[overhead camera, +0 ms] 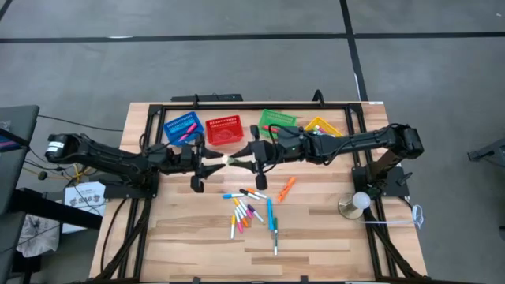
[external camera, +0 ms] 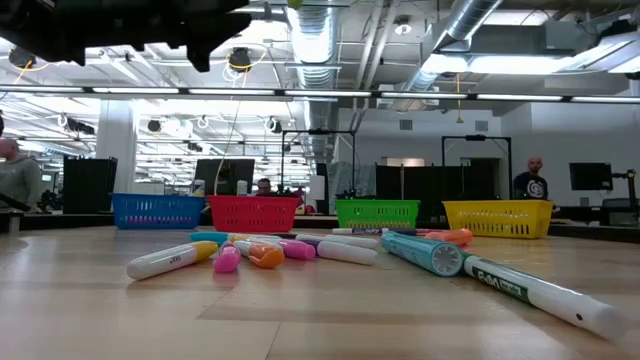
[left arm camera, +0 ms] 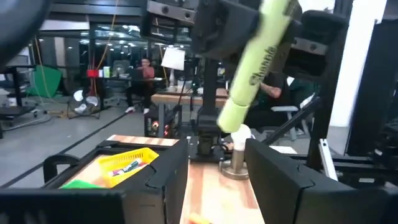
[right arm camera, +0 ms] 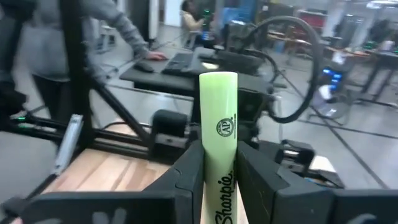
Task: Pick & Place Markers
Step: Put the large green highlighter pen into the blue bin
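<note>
A pale yellow-green marker point(overhead camera: 229, 160) hangs in the air between my two grippers, above the table's middle and on the near side of the red basket point(overhead camera: 224, 130). My right gripper point(overhead camera: 243, 158) is shut on it. My left gripper point(overhead camera: 211, 164) faces it from the table's left, open; in the left wrist view its fingers point(left arm camera: 280, 177) stand to either side of the marker's free end point(left arm camera: 234, 117) without touching it. Several more markers point(overhead camera: 251, 209) lie in a loose pile on the table nearer the front, and an orange one point(overhead camera: 286, 188) lies apart on their right. My right gripper point(right arm camera: 217, 168) pinches the yellow-green marker's barrel point(right arm camera: 217, 140) between its two fingers. It comes in level from the table's right, with the fingers along the marker. The marker is lifted clear of the table, and its free end point(right arm camera: 218, 78) sticks out past the fingertips toward the left arm.
Four small mesh baskets stand in a row along the far side: blue point(overhead camera: 182, 126), red, green point(overhead camera: 276, 120) and yellow point(overhead camera: 322, 126), some with markers inside. A white ball on a round base point(overhead camera: 359, 203) stands near the right edge. People move about in the room behind the table.
</note>
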